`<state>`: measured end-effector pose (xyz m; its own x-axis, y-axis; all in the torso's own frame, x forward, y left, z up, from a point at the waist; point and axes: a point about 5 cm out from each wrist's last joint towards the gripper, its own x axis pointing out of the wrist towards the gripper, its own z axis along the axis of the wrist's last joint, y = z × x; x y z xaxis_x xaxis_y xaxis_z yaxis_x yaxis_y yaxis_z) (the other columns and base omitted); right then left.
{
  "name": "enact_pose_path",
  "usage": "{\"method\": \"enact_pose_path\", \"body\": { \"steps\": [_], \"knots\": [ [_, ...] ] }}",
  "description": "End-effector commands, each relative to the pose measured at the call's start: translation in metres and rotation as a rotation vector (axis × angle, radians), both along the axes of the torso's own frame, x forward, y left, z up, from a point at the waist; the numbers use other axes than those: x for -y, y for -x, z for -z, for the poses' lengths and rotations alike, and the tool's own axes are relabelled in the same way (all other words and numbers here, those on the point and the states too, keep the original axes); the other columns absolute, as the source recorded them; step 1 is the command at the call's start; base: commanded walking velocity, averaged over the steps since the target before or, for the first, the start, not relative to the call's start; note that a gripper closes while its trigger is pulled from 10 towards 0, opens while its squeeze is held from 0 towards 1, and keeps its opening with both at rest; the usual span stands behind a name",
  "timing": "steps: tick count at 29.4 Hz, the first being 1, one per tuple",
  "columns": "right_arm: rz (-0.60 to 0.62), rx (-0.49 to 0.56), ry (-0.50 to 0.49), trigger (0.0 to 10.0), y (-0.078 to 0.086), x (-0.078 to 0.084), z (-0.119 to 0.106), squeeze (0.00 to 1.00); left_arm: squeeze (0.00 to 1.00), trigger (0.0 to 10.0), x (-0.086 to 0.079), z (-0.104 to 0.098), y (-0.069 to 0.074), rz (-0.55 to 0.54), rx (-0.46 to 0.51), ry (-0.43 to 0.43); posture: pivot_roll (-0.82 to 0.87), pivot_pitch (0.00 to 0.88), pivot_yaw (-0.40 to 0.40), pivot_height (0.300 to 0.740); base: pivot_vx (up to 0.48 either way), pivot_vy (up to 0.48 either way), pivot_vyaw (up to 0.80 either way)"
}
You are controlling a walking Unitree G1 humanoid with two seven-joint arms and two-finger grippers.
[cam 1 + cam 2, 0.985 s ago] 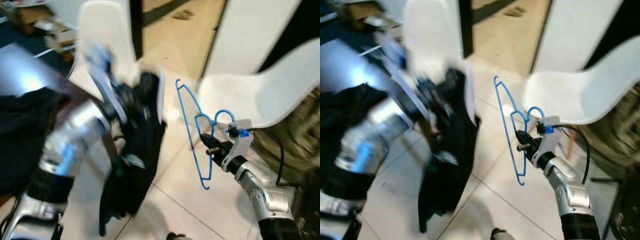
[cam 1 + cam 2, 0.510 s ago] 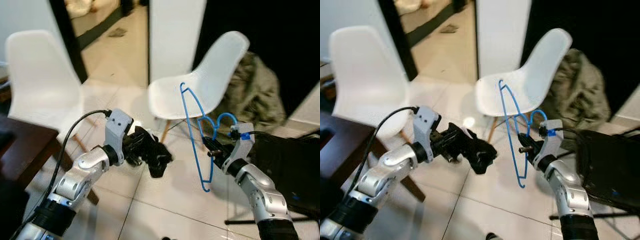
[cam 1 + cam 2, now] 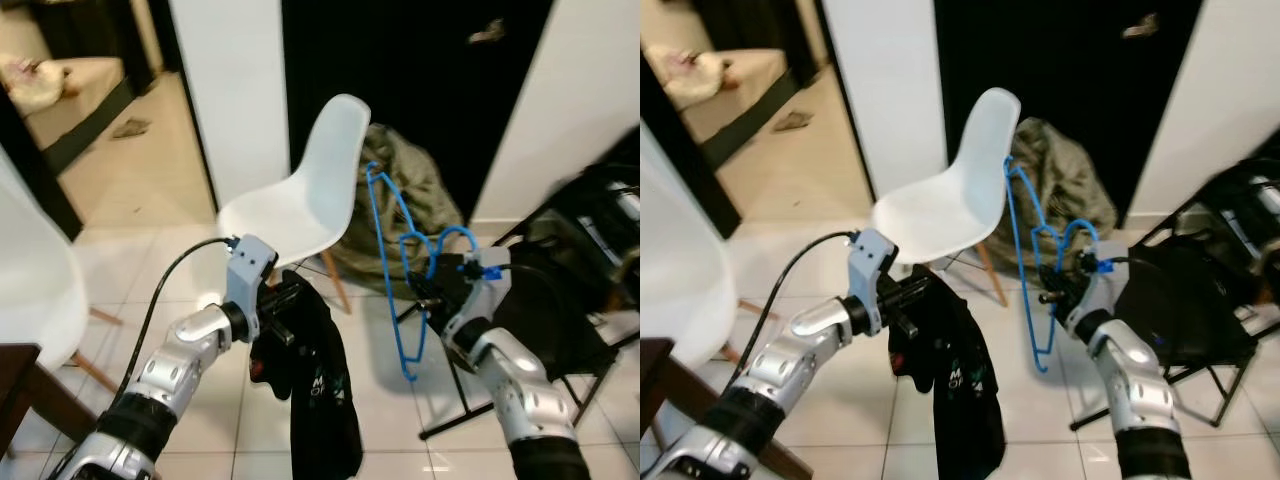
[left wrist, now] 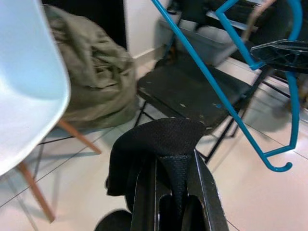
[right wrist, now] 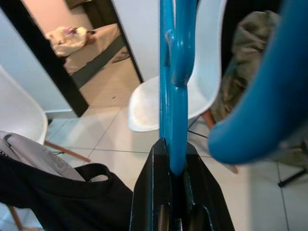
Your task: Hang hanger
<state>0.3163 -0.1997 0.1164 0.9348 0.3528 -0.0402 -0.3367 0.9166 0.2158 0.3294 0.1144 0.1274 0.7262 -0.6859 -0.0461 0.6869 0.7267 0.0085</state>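
The blue plastic hanger (image 3: 396, 262) stands on end in the air, its long bar running from about 12 o'clock down to 6, hook curling toward 3 o'clock. The right gripper (image 3: 425, 291) is clamped on it near the hook. It hangs free in front of the olive bundle, touching nothing else.

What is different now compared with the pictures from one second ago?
The black garment, bunched at the left hand half a second ago, now hangs down long from it. The right hand still grips the blue hanger upright. The left hand is also lower, and much of the rest of the shift is camera motion.
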Motion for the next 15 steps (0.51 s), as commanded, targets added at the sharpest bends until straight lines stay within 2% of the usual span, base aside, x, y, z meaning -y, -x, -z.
{"method": "enact_pose_path", "body": {
  "steps": [1,2,3,5,10,15],
  "knots": [
    [0.013,-0.034,0.003,10.0,0.000,0.001,0.012,0.00,0.00,10.0,-0.001,0.007,-0.001,-0.020,0.000,-0.003,-0.04,0.000,0.049,0.740,0.000,0.000,-0.76],
    [0.018,-0.075,0.027,10.0,-0.003,0.001,0.023,0.00,0.00,10.0,-0.002,0.016,-0.005,-0.065,-0.005,-0.019,-0.04,0.000,0.024,0.740,0.000,0.000,-0.75],
    [0.018,-0.075,0.027,10.0,-0.003,0.001,0.023,0.00,0.00,10.0,-0.002,0.016,-0.005,-0.065,-0.005,-0.019,-0.04,0.000,0.024,0.740,0.000,0.000,-0.75],
    [0.016,-0.134,0.069,10.0,-0.009,-0.001,0.036,0.00,0.00,10.0,-0.004,0.028,-0.011,-0.148,-0.028,-0.038,-0.04,0.000,0.003,0.740,0.000,0.000,-0.76],
    [-0.002,-0.164,0.102,10.0,-0.013,-0.007,0.043,0.00,0.00,10.0,-0.007,0.036,-0.014,-0.202,-0.059,-0.037,-0.02,0.000,-0.029,0.740,0.000,0.000,-0.76],
    [-0.039,-0.192,0.123,10.0,-0.013,-0.019,0.052,0.00,0.00,10.0,-0.011,0.048,-0.012,-0.234,-0.071,-0.097,0.02,0.000,-0.072,0.740,0.000,0.000,-0.76]
  ]
}}
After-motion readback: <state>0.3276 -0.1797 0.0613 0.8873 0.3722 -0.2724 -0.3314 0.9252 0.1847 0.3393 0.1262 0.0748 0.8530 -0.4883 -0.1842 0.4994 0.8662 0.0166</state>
